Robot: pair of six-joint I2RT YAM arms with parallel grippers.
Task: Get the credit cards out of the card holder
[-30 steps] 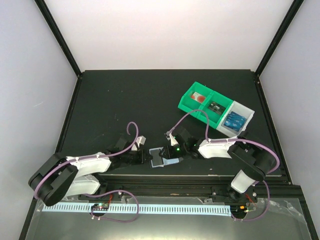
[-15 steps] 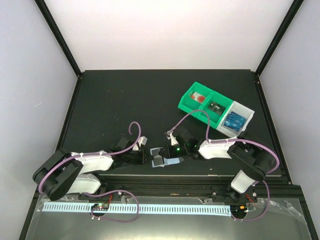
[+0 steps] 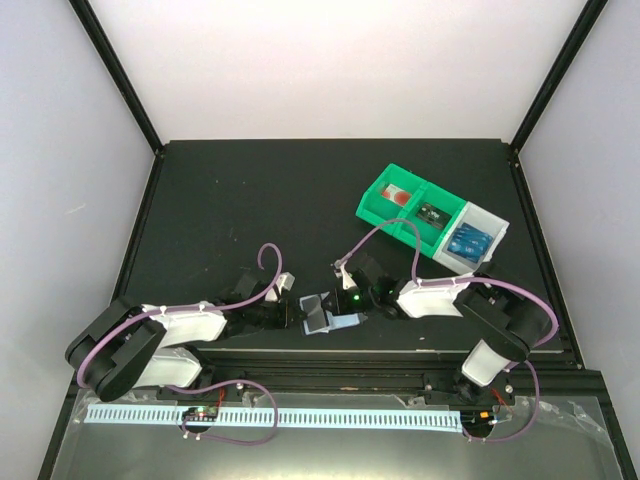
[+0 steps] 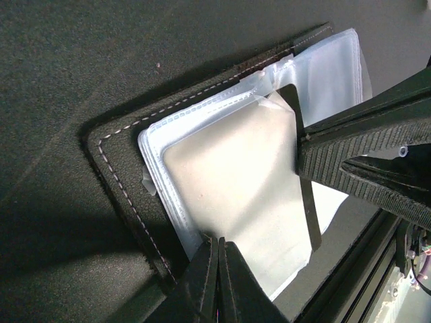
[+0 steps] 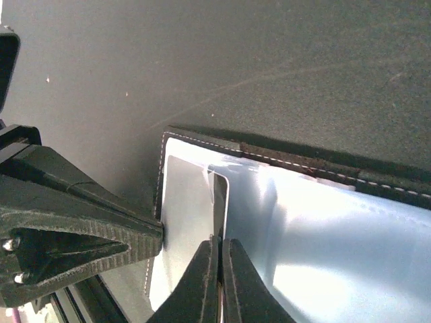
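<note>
The card holder (image 3: pixel 345 323) lies open near the table's front edge, pale sleeves inside a dark stitched cover. My left gripper (image 3: pixel 298 312) is shut on the edge of a pale sleeve leaf (image 4: pixel 229 175), jaws (image 4: pixel 219 243) pressed together. My right gripper (image 3: pixel 333 302) is shut (image 5: pixel 219 241) on a thin pale leaf standing on edge (image 5: pixel 219 198) beside the bluish sleeve (image 5: pixel 337 235). I cannot tell whether that leaf is a card. Bright-blue credit cards (image 3: pixel 467 241) lie in the tray's grey compartment.
The green-and-grey compartment tray (image 3: pixel 377 211) stands at the back right, with a red-and-white item (image 3: pixel 398 196) and a dark green item (image 3: pixel 432 212) in its green sections. The table's front rail runs just below the holder.
The left arm shifted slightly toward the holder. The holder's left leaf has risen a little and now stands more upright between the two grippers.
</note>
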